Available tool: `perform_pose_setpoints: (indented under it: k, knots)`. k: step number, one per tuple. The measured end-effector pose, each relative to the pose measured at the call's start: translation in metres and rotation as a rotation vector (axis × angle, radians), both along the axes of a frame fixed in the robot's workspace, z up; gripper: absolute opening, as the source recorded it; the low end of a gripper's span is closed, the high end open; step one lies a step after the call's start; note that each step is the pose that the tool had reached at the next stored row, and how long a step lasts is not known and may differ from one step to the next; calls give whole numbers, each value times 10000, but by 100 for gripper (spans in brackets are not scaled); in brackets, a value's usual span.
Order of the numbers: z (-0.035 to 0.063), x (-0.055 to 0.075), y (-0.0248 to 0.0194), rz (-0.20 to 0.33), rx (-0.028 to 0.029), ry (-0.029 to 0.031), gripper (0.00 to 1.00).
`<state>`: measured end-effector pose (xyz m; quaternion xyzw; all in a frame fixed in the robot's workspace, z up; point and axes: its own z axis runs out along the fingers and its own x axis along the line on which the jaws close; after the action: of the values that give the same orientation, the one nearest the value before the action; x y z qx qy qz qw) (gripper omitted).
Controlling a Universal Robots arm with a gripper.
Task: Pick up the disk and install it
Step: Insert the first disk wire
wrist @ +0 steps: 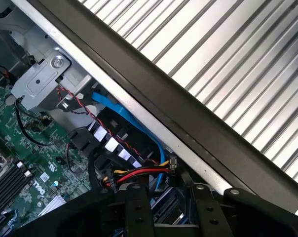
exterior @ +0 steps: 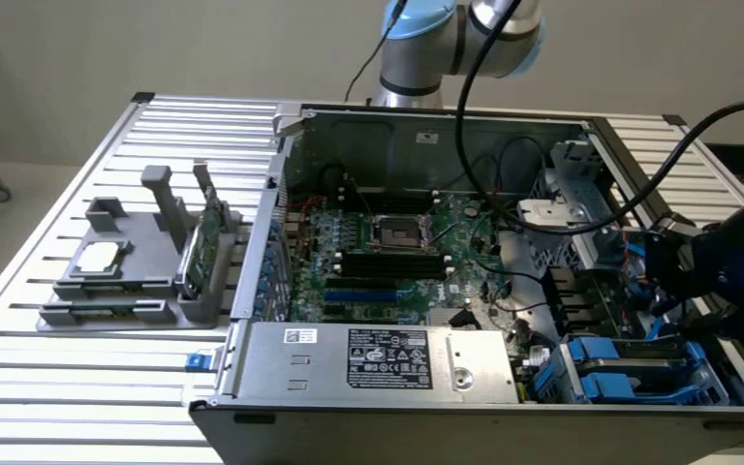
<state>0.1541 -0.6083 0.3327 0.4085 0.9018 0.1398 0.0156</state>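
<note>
Disk (exterior: 611,373) just below the gripper (wrist: 167,191)

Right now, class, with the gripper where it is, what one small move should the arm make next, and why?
Probably a slow, short descent straight toward the blue carriers in the drive bay. The gripper hangs close to the case wall at that corner, with red and yellow cables bunched just ahead of it, so anything sideways or fast risks snagging them.

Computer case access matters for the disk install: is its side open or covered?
Open. In the exterior view the computer case has no cover on its upward side; the motherboard and power supply lie exposed.
</note>
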Motion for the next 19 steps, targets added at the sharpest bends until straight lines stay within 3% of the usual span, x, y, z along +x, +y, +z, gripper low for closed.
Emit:
perform_pose_setpoints:
  k: [4, 5, 9, 12, 14, 19]
  knots:
    - [3, 1, 1, -40, -71, 125, 35]
    - [4, 3, 1, -46, -84, 148, 27]
    - [4, 8, 1, -63, -125, 249, 27]
    - [6, 10, 1, -75, -146, 357, 27]
    - [9, 11, 1, -83, -158, 428, 18]
    - [18, 12, 2, -109, -179, 594, 16]
